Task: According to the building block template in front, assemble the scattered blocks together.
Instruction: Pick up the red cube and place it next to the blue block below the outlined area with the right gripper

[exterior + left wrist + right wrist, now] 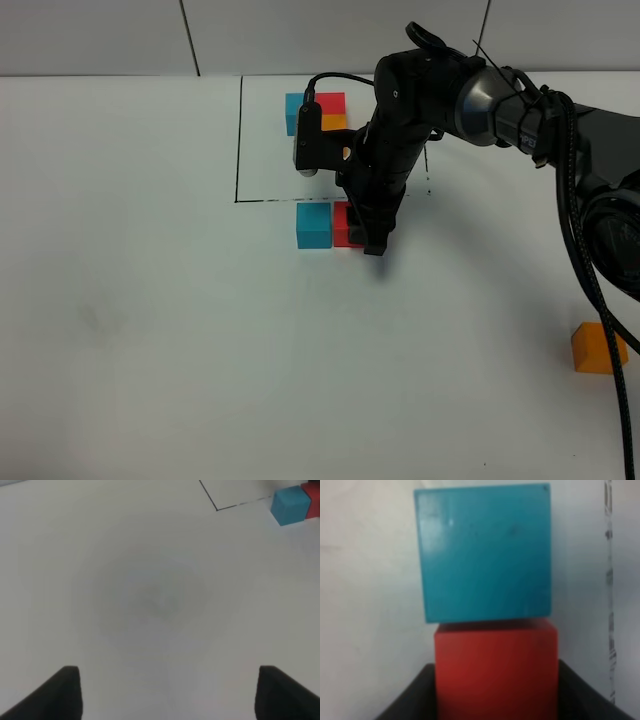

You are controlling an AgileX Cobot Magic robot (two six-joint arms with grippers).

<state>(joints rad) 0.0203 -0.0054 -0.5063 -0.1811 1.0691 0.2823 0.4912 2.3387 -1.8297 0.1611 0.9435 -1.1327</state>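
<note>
The building block template (315,110), a small teal, red and orange set, sits inside a black drawn rectangle (238,140) at the back. Just in front of the rectangle a loose teal block (313,224) stands against a red block (343,228). My right gripper (372,240) reaches down over the red block. The right wrist view shows the red block (495,670) between the black fingers (405,702), pressed against the teal block (485,552). The orange block (598,347) lies alone at the far right. My left gripper (167,695) is open over bare table, with the teal block (290,505) far from it.
The right arm and its cables (590,250) stretch across the table's right side and cover part of the rectangle. White table surface (150,320) lies to the left and front. The left arm does not show in the exterior high view.
</note>
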